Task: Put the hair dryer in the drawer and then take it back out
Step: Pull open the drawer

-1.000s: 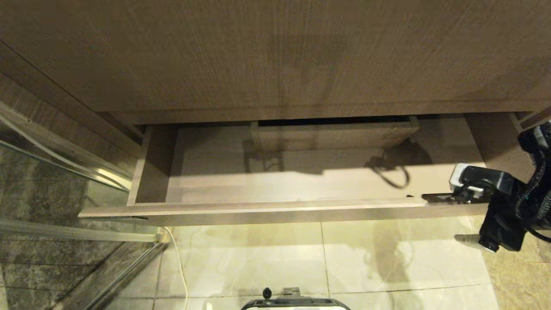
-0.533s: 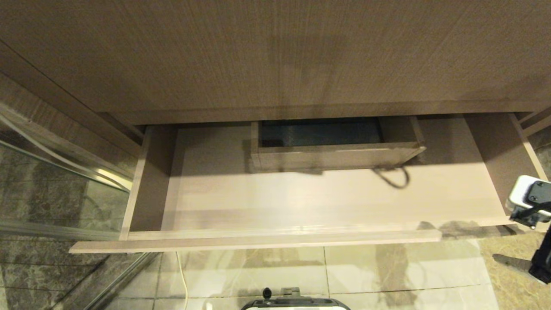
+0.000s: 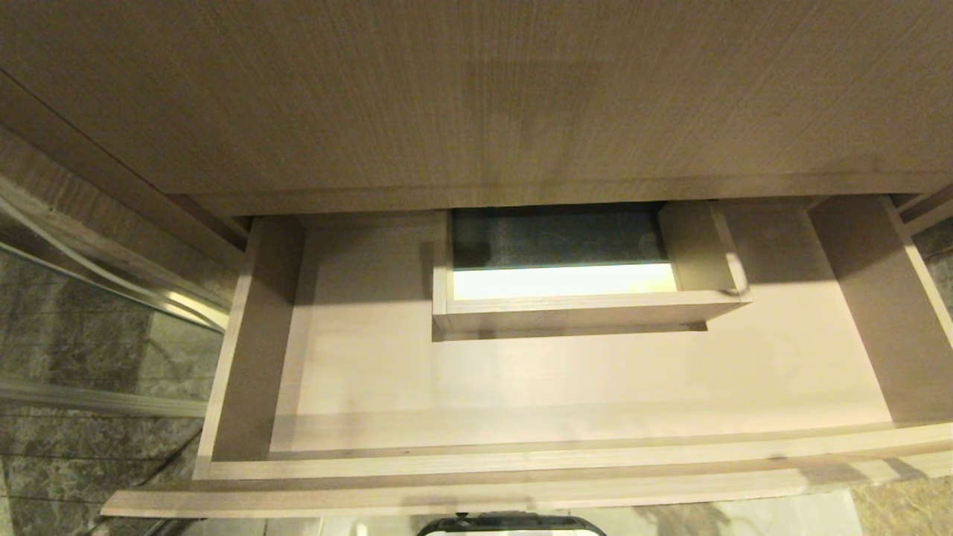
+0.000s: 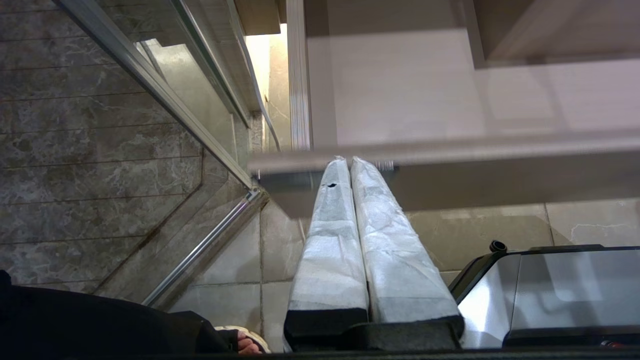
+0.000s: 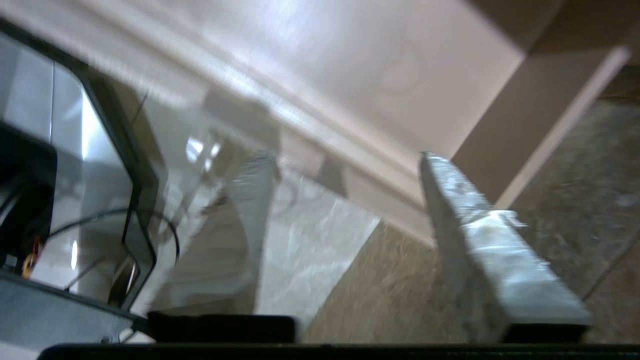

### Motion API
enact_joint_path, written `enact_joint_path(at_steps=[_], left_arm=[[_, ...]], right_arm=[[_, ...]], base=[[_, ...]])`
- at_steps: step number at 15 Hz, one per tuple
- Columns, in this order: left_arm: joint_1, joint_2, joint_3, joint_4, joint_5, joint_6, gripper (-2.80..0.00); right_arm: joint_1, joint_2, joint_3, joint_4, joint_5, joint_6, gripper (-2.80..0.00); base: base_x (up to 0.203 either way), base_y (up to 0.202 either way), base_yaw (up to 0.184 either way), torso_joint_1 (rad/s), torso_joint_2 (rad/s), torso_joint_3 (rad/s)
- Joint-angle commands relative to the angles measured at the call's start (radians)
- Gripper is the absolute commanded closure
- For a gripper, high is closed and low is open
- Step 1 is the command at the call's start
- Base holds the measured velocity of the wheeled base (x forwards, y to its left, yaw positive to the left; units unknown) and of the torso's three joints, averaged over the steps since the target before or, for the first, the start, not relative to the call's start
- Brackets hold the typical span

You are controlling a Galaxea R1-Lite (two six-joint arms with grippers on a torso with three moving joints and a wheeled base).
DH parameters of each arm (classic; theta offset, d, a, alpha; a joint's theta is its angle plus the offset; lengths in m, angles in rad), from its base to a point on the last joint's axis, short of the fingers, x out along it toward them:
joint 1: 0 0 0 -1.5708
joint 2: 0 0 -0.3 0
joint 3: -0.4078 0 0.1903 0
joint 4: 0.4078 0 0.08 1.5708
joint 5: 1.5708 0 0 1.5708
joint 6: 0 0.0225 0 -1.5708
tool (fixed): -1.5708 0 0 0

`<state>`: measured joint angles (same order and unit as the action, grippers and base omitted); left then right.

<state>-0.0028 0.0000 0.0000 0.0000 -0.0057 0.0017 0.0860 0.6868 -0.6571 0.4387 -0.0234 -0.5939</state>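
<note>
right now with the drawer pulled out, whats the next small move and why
Probably bring the right gripper up and away from the drawer front to go for the hair dryer. The drawer stands wide open with nothing lying on its floor, and the dryer is in no view. The right fingers stand apart with nothing between them, beside the front edge. The left gripper is shut below the front edge.

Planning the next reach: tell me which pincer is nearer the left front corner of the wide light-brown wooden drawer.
Left. The left pincer, shut, has its tips at the drawer's front edge near that corner; the right pincer, open, is by its right end.
</note>
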Motion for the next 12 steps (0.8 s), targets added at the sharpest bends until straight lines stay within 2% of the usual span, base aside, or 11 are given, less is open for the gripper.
enact_joint_path(at_steps=[1,3,7,10,12], left_arm=[[0.000,0.000,0.000,0.000,0.000,0.000,0.00],[0.000,0.000,0.001,0.000,0.000,0.000,0.00],[0.000,0.000,0.001,0.000,0.000,0.000,0.00],[0.001,0.000,0.000,0.000,0.000,0.000,0.00],[0.000,0.000,0.002,0.000,0.000,0.000,0.00]], right_arm=[[-0.002,-0.120,-0.013,-0.005,-0.002,0.003,0.00],[-0.026,-0.171,-0.026,-0.016,-0.005,0.013,0.00],[-0.037,-0.236,-0.043,0.007,-0.005,0.095,0.00],[-0.039,-0.333,-0.069,0.117,-0.006,0.182,0.00],[-0.038,-0.362,-0.076,0.133,-0.010,0.219,0.00]], base=[[0.000,0.000,0.000,0.000,0.00,0.000],[0.000,0.000,0.000,0.000,0.00,0.000],[0.000,0.000,0.000,0.000,0.00,0.000],[0.000,0.000,0.000,0.000,0.00,0.000],[0.000,0.000,0.000,0.141,-0.09,-0.062]])
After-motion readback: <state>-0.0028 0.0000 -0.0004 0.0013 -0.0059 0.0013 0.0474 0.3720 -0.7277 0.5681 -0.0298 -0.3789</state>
